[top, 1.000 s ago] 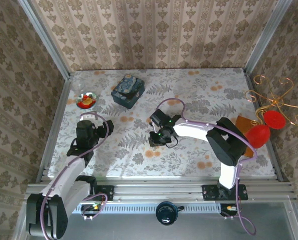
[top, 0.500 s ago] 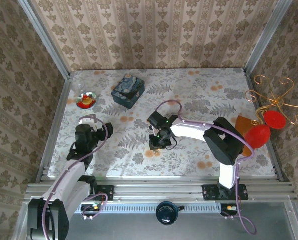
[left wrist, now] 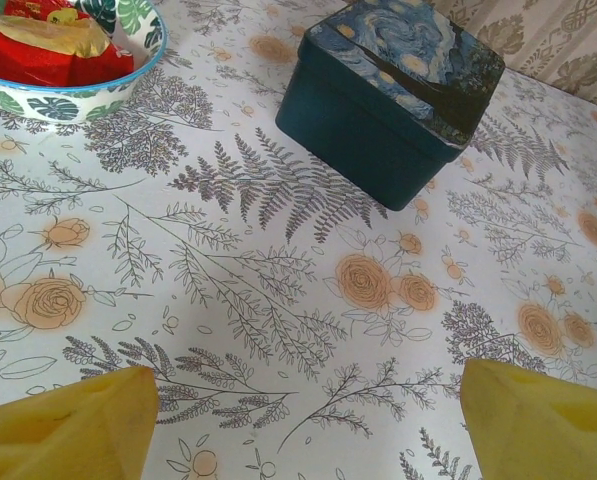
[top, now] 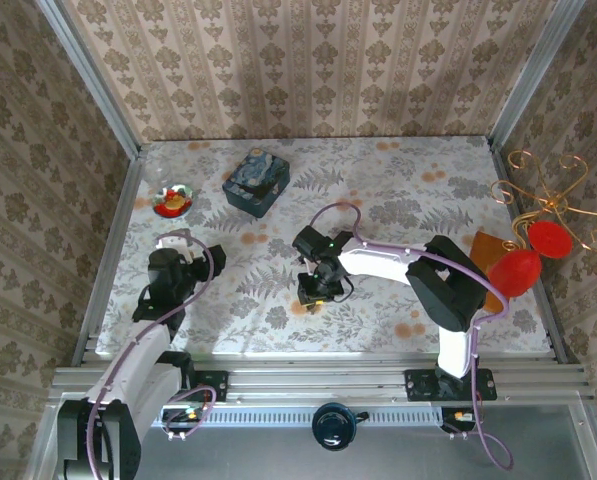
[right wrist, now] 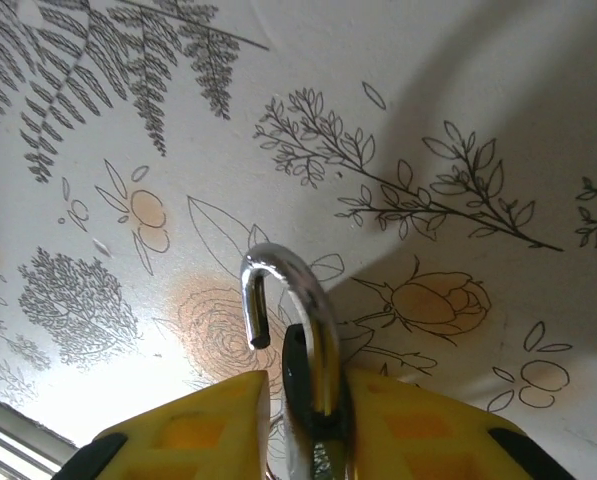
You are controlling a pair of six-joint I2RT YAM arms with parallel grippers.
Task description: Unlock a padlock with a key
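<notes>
A: Stage of unlocking?
B: Apparently done. The padlock point(right wrist: 300, 378), pinched between narrow right fingers point(right wrist: 198, 425) at the middle of the tabletop point(top: 398, 200), shows its shackle point(right wrist: 316, 320) sprung free; left fingers point(left wrist: 68, 425) wide, empty.

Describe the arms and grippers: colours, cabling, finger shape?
Both alike: left arm and right arm have white links, black joints and a lilac cable looping alongside. Left gripper and right gripper have blocky yellow fingers.
</notes>
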